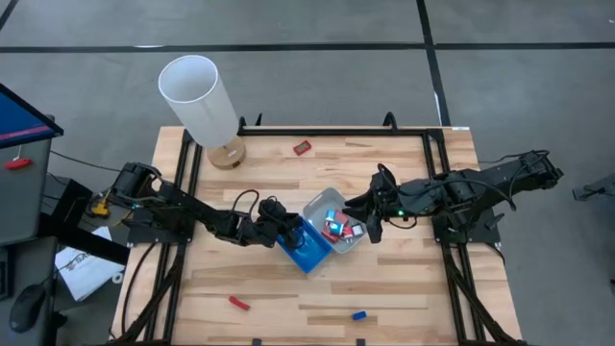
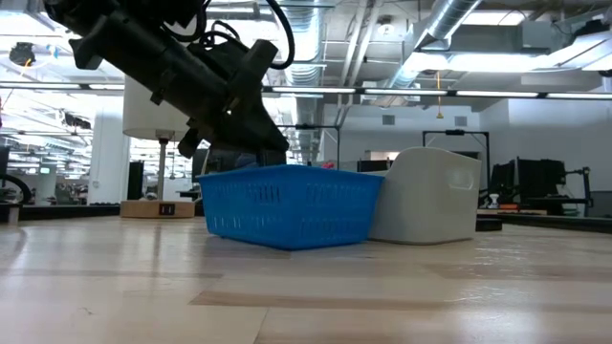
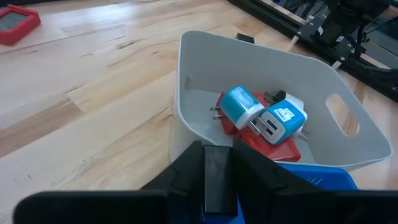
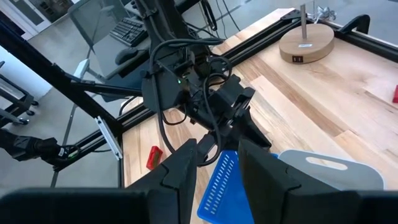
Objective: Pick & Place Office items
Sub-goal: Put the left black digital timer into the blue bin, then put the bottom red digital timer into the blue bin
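Left gripper [image 1: 288, 229]: over the blue tray [image 1: 307, 247] near bench centre, by the tray's edge; in the left wrist view the fingers [image 3: 214, 180] are pinching a slim dark piece [image 3: 217, 186], blue showing at its lower end.
Right gripper [image 1: 368, 228]: at the grey tray's [image 1: 320, 205] side toward the right bench edge; fingers [image 4: 180, 171] spread a little, nothing seen between them.
Trays: blue and grey touching side to side mid-bench; in the low view they stand side by side, blue one nearer the camera.
Items in grey tray: two blue-and-white plug blocks [image 3: 244, 107] lying on a red piece [image 3: 273, 144], a small black bit behind them.
Items in blue tray: cannot tell, the gripper covers it.
Loose red item [image 1: 302, 147]: flat on the bench near the far edge, well apart from the trays.
Loose red clip [image 1: 238, 304]: near the front edge, left of centre.
Loose blue item [image 1: 358, 314]: near the front edge, right of centre.
White cylinder [image 1: 199, 100]: on a round wooden base at the far left corner of the bench.
Bench [image 1: 404, 288]: light wood planks, black frame rails along both sides.
Off bench: red-and-blue object past the left side; papers on the floor there.
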You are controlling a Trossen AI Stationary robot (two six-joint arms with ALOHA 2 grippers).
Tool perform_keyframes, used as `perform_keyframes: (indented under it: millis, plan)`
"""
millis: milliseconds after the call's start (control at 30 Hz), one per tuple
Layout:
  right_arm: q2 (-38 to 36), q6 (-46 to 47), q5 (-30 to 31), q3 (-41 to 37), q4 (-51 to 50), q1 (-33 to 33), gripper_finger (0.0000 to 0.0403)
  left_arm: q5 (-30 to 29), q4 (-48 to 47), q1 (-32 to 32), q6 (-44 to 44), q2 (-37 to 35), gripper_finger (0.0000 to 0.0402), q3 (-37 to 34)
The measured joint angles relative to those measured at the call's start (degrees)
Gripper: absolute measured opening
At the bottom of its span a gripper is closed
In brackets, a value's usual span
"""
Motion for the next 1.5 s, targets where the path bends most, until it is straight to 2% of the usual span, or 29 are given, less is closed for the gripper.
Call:
perform_keyframes:
  millis: [167, 433, 733, 1233, 1333, 1500]
  plan:
    - [0.0, -0.1, 0.0, 0.0, 0.0, 0.0, 0.0112, 0.0, 0.0, 0.0, -0.5, 0.0, 0.0084, 0.0]
    - [0.0, -0.1, 0.0, 0.0, 0.0, 0.0, 0.0112, 0.1, 0.0, 0.0, -0.8, 0.0, 0.0071, 0.0]
    - [0.0, 0.0, 0.0, 0.0, 0.0, 0.0, 0.0112, 0.3, 0.0, 0.0, -0.9, 0.0, 0.0101, 0.0]
    - [0.0, 0.0, 0.0, 0.0, 0.0, 0.1, 0.0112, 0.0, 2.0, 0.0, -0.6, -0.8, 0.0106, -0.1]
    - [0.0, 0.0, 0.0, 0.0, 0.0, 0.1, 0.0112, 4.1, 2.0, 0.0, 2.9, -2.8, 0.0106, -0.2]
    - [0.0, -0.1, 0.0, 0.0, -0.1, 0.1, 0.0112, 23.2, -0.3, -0.5, 11.9, -10.9, 0.0106, -1.7]
